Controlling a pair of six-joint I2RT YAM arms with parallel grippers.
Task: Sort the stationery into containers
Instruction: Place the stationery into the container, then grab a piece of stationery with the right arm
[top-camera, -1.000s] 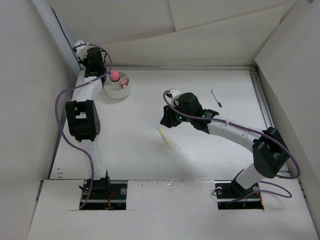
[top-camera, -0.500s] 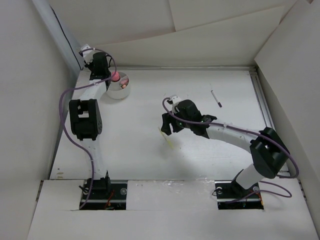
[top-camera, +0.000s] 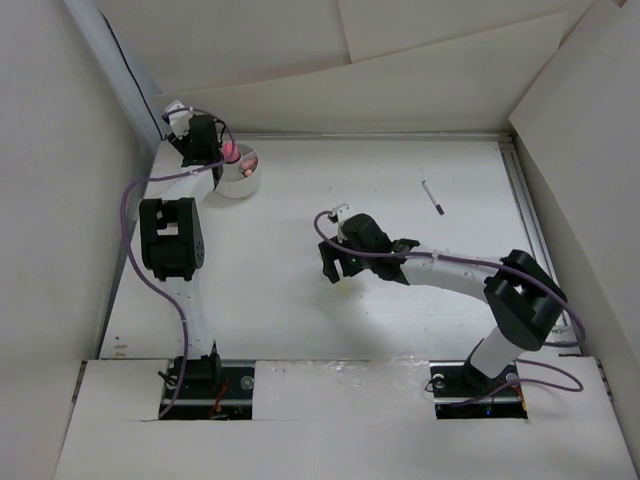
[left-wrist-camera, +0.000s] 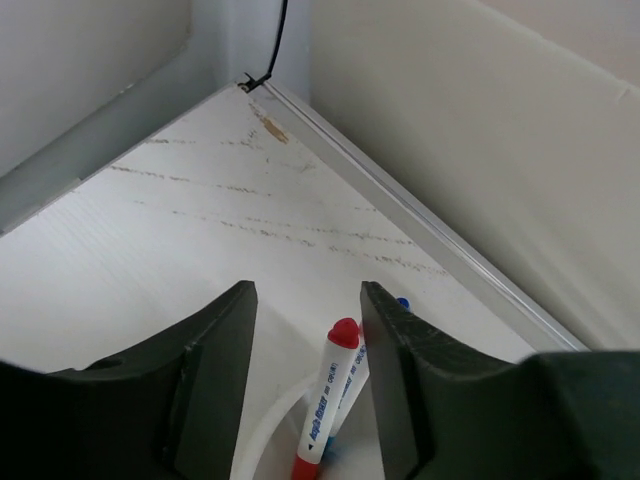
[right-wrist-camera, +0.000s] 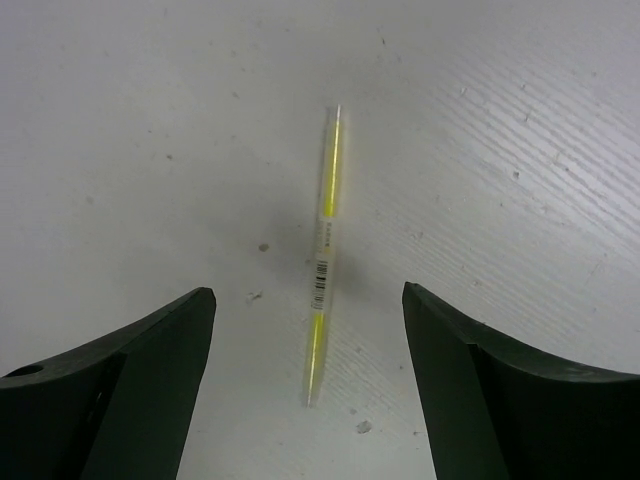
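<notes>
Right jaws are gaping wide astride a yellow pen (right-wrist-camera: 325, 250). Half-open left jaws are flanking, seemingly without touching, a red-capped marker (left-wrist-camera: 326, 400) unseen from above.

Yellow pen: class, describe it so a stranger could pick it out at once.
On the white table, find the right gripper, open near the middle. The yellow pen lies flat just below it. Unlike the dark-ended white pen farther back, it is a thin clear stick with a yellow core and a barcode label.
</notes>
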